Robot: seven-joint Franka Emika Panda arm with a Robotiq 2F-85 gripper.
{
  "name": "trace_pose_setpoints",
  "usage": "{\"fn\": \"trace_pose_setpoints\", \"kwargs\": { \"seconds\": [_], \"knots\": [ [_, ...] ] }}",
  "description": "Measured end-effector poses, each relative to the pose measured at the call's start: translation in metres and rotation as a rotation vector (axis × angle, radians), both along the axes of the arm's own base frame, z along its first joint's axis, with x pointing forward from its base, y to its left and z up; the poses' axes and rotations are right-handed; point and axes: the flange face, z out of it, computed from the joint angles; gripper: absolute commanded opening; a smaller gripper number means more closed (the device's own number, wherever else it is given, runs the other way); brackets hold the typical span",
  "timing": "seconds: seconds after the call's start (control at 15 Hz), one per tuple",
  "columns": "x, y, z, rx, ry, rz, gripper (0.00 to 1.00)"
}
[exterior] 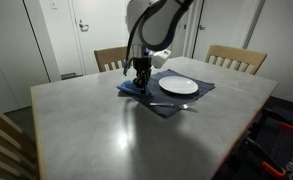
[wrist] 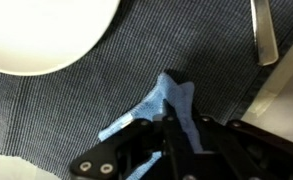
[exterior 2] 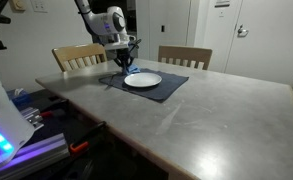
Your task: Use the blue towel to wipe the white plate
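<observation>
The white plate (exterior: 179, 86) lies on a dark blue placemat (exterior: 171, 102); it also shows in the other exterior view (exterior 2: 142, 80) and at the top left of the wrist view (wrist: 41, 35). My gripper (exterior: 142, 82) stands at the placemat's corner beside the plate, also seen in an exterior view (exterior 2: 123, 62). In the wrist view the jaws (wrist: 171, 125) are shut on a bunched light blue towel (wrist: 166, 105), pinched just above the placemat (wrist: 106, 90).
A metal utensil (exterior: 171, 105) lies on the placemat's near edge; its handle shows in the wrist view (wrist: 263, 35). Two wooden chairs (exterior: 236, 58) (exterior: 111, 57) stand behind the grey table (exterior: 96, 125). Equipment sits beside the table (exterior 2: 16, 130).
</observation>
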Motion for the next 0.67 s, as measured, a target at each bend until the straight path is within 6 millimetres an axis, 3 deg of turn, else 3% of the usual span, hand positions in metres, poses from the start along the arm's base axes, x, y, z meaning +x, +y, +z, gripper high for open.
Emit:
{"fn": "trace_pose_setpoints", "kwargs": {
  "seconds": [0.67],
  "knots": [
    [0.003, -0.003, 0.019, -0.022, -0.015, -0.027, 0.03]
  ]
}}
